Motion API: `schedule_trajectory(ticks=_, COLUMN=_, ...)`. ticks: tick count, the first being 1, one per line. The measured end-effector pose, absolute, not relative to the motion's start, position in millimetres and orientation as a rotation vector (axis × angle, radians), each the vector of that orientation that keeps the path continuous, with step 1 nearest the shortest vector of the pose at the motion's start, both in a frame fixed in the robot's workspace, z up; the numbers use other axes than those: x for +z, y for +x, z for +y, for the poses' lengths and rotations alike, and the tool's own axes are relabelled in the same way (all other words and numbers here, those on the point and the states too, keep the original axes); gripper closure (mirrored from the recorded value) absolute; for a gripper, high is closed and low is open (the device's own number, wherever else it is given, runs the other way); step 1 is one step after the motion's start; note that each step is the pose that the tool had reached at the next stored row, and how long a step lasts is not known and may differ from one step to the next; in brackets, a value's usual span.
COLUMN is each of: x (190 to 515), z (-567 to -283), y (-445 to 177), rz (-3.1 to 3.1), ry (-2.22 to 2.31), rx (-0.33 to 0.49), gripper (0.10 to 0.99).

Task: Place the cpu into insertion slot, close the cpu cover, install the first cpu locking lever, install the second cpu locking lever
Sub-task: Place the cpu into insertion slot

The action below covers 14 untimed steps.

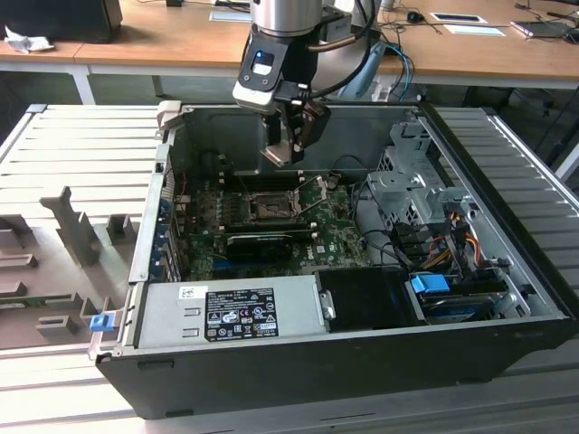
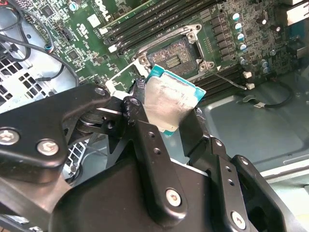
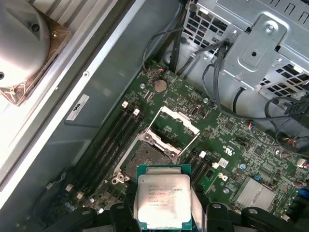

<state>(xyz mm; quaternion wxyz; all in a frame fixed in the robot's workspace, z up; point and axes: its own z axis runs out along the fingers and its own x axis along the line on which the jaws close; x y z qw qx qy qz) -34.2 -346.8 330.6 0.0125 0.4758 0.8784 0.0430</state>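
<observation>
My gripper (image 1: 289, 145) hangs inside the open computer case, shut on the cpu (image 1: 278, 155). In both wrist views the cpu (image 2: 166, 101) (image 3: 163, 200) is a flat silver square with a teal-green edge, clamped between the two black fingers (image 2: 140, 116). The insertion slot (image 1: 269, 207) (image 2: 174, 55) (image 3: 147, 157) lies uncovered on the green motherboard, just below and ahead of the chip, with a gap between them. The cpu cover (image 3: 175, 126) stands tilted up at the slot's right side. A thin locking lever (image 1: 313, 192) sticks up beside the slot.
Long black memory slots (image 3: 113, 137) run beside the slot. A black card (image 1: 258, 242) lies in front of it. The silver power supply (image 1: 226, 312) fills the case's near side. The drive cage (image 1: 412, 181) and cables (image 1: 380, 231) stand at the exterior view's right.
</observation>
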Motion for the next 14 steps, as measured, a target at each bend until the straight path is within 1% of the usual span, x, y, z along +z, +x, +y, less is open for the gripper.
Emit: schedule_trajectory(ticks=14, x=328.7, z=-346.7, y=-34.3, rz=2.655, ry=1.619, rx=0.132, gripper=0.561)
